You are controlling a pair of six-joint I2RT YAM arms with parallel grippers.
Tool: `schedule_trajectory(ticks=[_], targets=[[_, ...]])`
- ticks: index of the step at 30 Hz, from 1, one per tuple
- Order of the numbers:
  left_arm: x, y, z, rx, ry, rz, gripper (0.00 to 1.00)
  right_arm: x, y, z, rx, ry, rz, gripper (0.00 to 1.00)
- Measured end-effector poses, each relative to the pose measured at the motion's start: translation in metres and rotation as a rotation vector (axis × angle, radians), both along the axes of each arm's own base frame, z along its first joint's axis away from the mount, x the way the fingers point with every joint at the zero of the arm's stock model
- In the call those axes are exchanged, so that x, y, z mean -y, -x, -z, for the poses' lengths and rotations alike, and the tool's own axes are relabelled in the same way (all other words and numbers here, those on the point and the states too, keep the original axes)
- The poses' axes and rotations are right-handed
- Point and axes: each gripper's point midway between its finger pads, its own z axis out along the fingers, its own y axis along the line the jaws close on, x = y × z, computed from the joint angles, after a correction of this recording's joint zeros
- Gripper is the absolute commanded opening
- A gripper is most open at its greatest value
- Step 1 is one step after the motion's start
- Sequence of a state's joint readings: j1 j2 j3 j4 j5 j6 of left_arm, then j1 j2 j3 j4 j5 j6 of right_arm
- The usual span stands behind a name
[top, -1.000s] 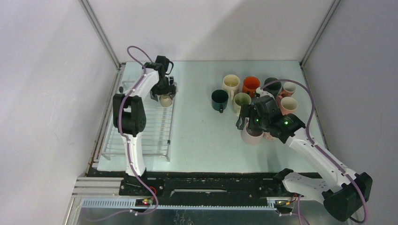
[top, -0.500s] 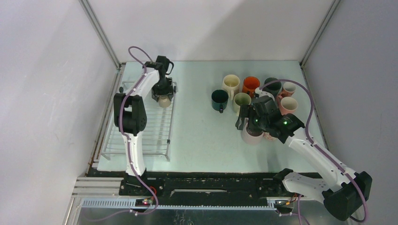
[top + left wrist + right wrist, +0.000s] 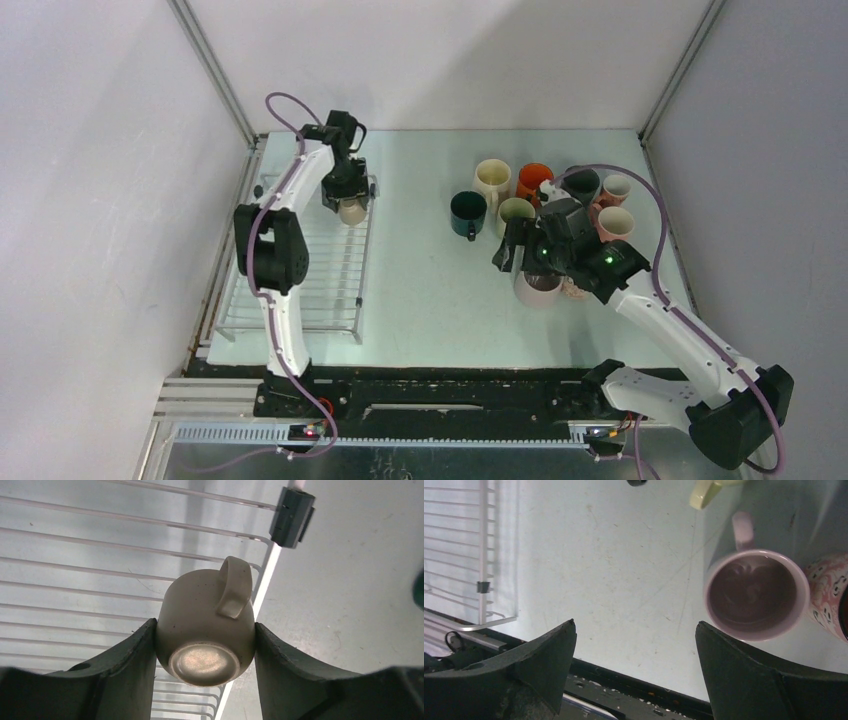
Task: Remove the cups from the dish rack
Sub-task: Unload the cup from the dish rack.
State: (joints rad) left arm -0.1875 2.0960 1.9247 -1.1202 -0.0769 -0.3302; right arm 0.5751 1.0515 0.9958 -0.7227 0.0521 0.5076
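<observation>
Left gripper is pinching 1 inverted beige cup by its curved sides above the dish rack, probably risking slippage; right gripper is hanging spread.

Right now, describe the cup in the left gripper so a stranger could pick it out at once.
Find the silver dish rack on the left side of the table. At its far right corner the left gripper clamps a beige cup, upside down. It is the only cup at the rack; the other cups stand grouped on the right.
</observation>
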Motion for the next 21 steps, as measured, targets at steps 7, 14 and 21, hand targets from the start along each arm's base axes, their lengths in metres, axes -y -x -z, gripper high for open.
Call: schedule_trajectory(ticks=[7, 14, 21], targets=[[0.014, 0.006, -0.035, 0.061, 0.094, -0.006, 0.00, -0.023, -0.012, -0.021, 0.044, -0.082, -0.049, 0.96], [0.031, 0.015, -0.080, 0.143, 0.216, -0.015, 0.00, -0.051, -0.022, -0.028, 0.067, -0.167, -0.117, 0.98], [0.058, 0.040, -0.104, 0.162, 0.344, -0.009, 0.00, -0.080, -0.034, -0.039, 0.119, -0.246, -0.185, 0.98]])
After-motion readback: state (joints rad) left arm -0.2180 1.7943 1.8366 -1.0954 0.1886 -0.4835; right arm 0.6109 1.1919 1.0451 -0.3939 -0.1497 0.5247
